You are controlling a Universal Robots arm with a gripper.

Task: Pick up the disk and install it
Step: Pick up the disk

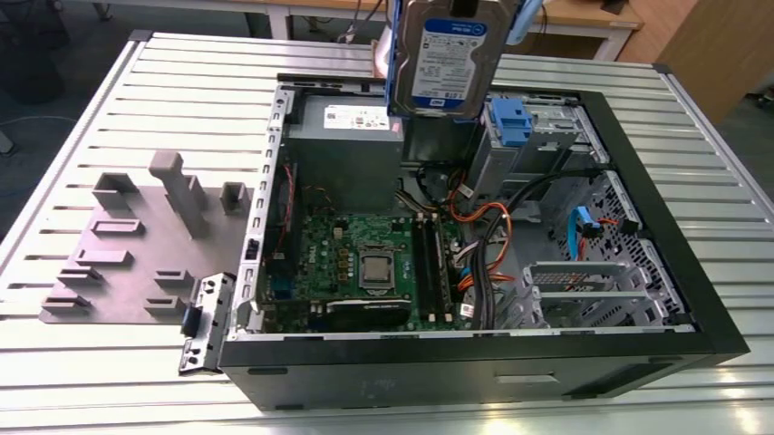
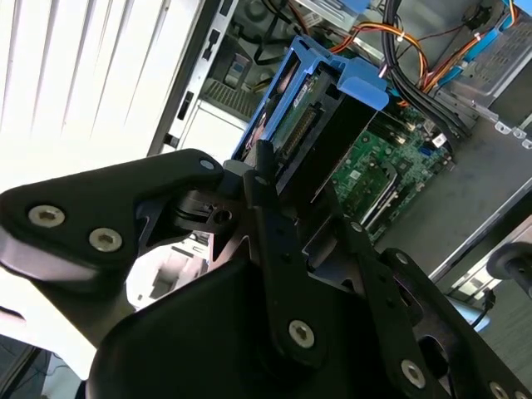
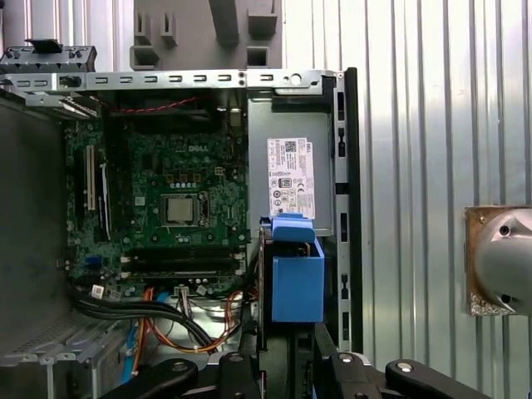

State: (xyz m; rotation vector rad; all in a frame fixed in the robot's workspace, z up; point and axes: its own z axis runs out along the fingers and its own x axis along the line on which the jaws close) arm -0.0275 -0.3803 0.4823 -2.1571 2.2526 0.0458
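Above the open computer case (image 1: 459, 367), claw (image 2: 295, 179) clamped on the disk (image 1: 445, 54) by its blue frame (image 2: 366, 87); likely stiff, weighty, shock-fragile.

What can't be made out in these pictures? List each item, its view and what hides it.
1. Exterior view: the disk's top end, cut off by the picture's upper edge.
2. Exterior view: part of the computer case's far rim, behind the disk.
3. First wrist view: the disk's label; it is seen end-on.
4. Second wrist view: much of the motherboard, covered by the disk and the hand.
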